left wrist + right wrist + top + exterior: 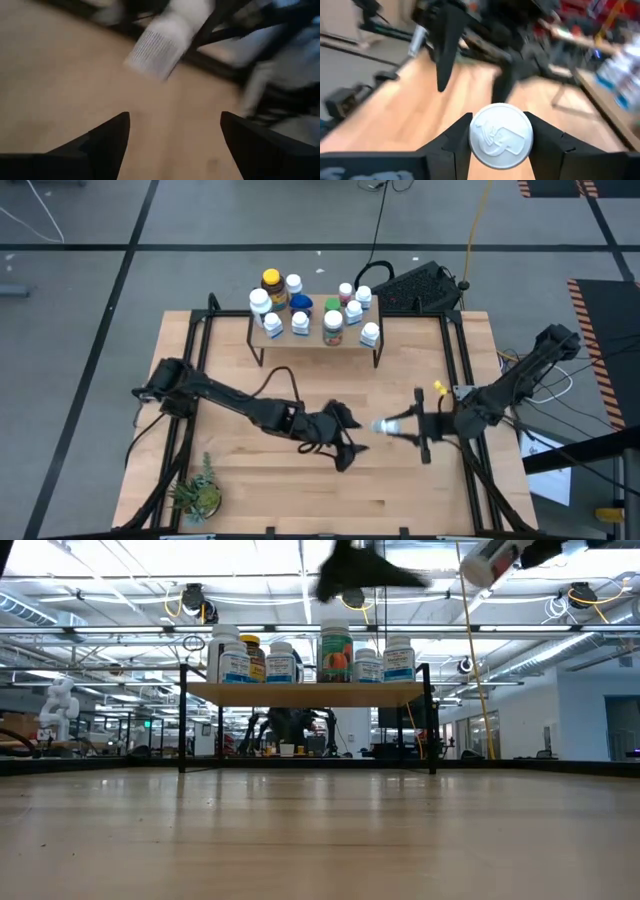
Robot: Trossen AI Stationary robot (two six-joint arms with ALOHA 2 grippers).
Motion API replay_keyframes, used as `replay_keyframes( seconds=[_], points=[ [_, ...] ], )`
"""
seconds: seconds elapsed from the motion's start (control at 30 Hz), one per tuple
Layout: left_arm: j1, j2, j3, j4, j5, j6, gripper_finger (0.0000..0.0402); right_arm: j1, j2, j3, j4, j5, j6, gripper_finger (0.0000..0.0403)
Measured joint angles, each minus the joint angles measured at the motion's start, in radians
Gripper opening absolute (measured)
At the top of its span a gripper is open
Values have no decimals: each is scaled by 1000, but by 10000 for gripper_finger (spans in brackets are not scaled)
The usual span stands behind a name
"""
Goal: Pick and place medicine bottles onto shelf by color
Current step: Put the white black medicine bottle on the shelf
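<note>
White pill bottle [385, 425] sits clamped in our right gripper [397, 426], left gripper [345, 442] spread empty; next, we judge, the shelf [318, 336].

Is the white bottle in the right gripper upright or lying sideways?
Sideways. The white medicine bottle lies level in the right gripper, cap toward the left gripper; the right wrist view shows its round cap end-on between the fingers.

Crowded shelf [318, 340]; bare tabletop [400, 480] in front
</note>
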Motion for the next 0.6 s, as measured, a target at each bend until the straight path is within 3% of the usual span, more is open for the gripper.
replay_keyframes(
  seconds=[0.23,0.43,0.6],
  points=[
    [-15,-29,0,-326,-388,-142,289,-169,-91,172,-355,93,55,145],
    [21,45,-3,-382,-413,-169,264,-462,-53,416,-600,23,33,148],
    [55,129,-3,-394,-409,-180,251,-749,67,612,-710,-114,-64,147]
  ],
)
